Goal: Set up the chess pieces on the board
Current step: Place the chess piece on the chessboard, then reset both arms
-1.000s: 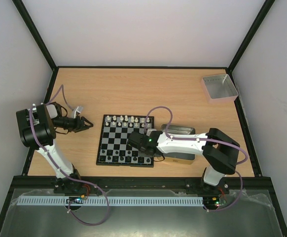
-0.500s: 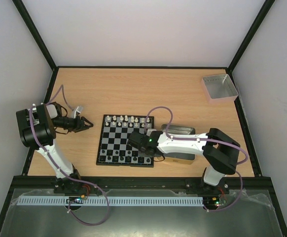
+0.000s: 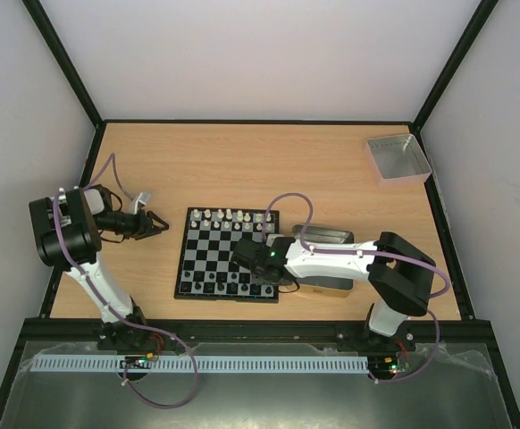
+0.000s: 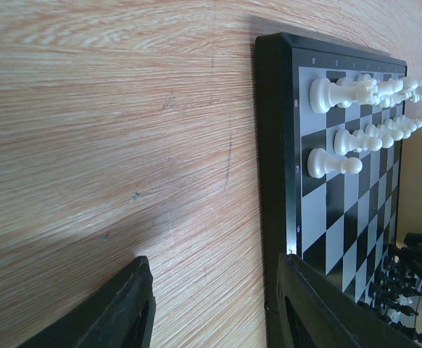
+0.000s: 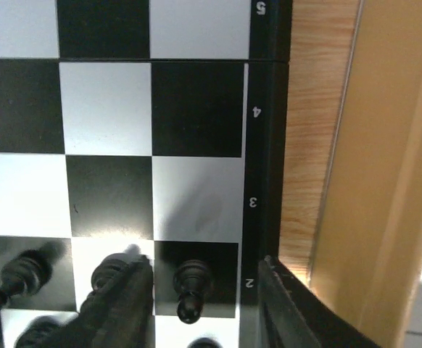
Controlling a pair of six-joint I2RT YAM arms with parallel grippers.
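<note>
1. While your right end effector (image 5: pixel 205 297) hangs over the board (image 5: pixel 106 109), its fingers stand apart on either side of a black pawn (image 5: pixel 191 284), which is upright on the second rank's end square.
2. Your left end effector (image 4: pixel 211 312) is parted over the tabletop (image 4: pixel 88 109), beside the board.

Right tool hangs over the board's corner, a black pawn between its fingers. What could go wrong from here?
1. The right tool stands open around the black pawn; lifting away at a slant could topple it.
2. One finger crowds the neighbouring black piece and may knock it over.
3. The other finger overhangs the board edge beside the gold tin and could snag there.
</note>
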